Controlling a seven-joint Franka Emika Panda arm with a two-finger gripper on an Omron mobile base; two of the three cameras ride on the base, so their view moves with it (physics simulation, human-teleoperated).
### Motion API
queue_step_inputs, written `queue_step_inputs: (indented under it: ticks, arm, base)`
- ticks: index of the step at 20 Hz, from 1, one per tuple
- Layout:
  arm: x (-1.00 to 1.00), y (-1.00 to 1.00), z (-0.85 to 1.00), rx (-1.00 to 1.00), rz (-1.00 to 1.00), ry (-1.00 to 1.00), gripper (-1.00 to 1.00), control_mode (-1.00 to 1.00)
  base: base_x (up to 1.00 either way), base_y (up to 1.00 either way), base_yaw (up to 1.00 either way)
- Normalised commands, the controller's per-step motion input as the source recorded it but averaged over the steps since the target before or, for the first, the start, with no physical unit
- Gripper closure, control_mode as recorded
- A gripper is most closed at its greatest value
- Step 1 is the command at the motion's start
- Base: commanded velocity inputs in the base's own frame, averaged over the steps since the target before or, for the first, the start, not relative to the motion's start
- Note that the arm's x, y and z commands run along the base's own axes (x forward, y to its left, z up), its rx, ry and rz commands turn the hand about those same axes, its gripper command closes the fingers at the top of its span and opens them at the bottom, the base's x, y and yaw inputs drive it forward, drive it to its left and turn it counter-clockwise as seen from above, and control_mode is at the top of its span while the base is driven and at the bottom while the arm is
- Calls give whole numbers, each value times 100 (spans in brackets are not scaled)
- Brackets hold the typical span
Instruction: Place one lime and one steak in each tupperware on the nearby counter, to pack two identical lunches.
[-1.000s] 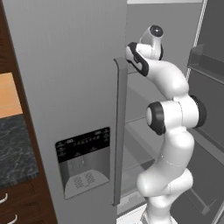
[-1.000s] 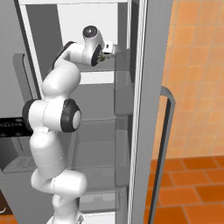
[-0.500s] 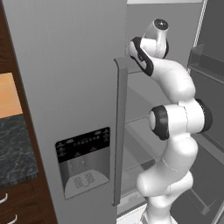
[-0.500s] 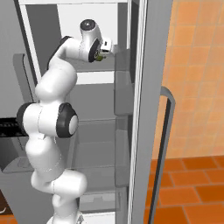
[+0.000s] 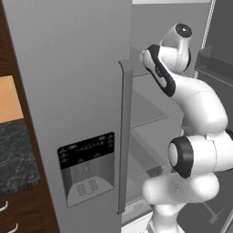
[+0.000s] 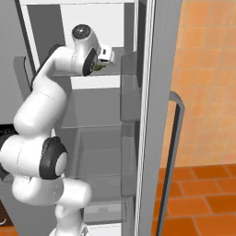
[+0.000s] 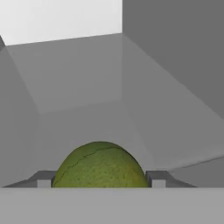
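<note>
Fingers (image 7: 100, 180) now narrowed from wider apart, clamped on the lime (image 7: 100, 165) inside the fridge (image 6: 83, 27).

The arm reaches into the open fridge (image 6: 83, 27) toward 12 o'clock, at the level of the upper shelf (image 6: 99, 82). In the hand view, the lime (image 7: 99, 165) sits between the two fingertips (image 7: 43, 179) of the gripper (image 7: 99, 180), one at its 9 o'clock and one at its 3 o'clock, both touching it. The fridge's back wall lies beyond the lime at 12 o'clock. In the left base view, the closed fridge door (image 5: 68, 91) stands at 9 o'clock of the arm, and the counter (image 5: 13, 154) lies further at 9 o'clock, beside that door.
</note>
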Motion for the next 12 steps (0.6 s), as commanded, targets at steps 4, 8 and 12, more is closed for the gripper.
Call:
queue_step_inputs:
  ticks: [4, 8, 12]
  arm:
    - [-100, 0, -34, 0, 0, -1, 100, -100]
    - [-100, 0, -81, 0, 0, -1, 100, -100]
    - [-100, 0, -70, 0, 0, -2, 100, -100]
  base:
    - [0, 0, 0]
    - [0, 0, 0]
    - [0, 0, 0]
